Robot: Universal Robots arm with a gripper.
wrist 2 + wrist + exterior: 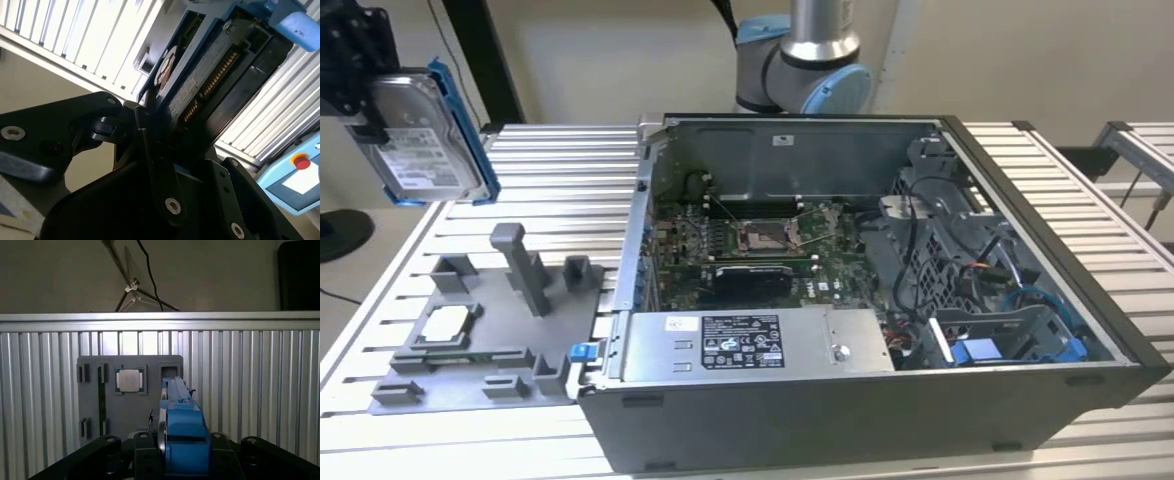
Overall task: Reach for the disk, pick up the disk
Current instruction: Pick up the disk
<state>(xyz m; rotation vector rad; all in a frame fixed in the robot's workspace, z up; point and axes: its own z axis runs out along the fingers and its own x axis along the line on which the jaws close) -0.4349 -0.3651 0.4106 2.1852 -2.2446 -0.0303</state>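
In the upper left of the exterior view, the gripper (368, 108) is clamped on the disk (422, 132). It holds the disk upright in the air, above the slatted table (400, 250) and well apart from the open computer case (881, 300). This view shows the disk's white label face and blue frame, and the frame edge cuts off the gripper's black body. The first wrist view shows the disk (182, 440) edge-on, with black fingers (218, 450) pressed against both sides. Beyond it a grey fixture (130, 405) carries a small square chip (130, 380). The second wrist view shows the disk's (210, 75) circuit-board side and connector row. The gripper's dark linkage hides the disk's near end, so the contact is hard to make out.
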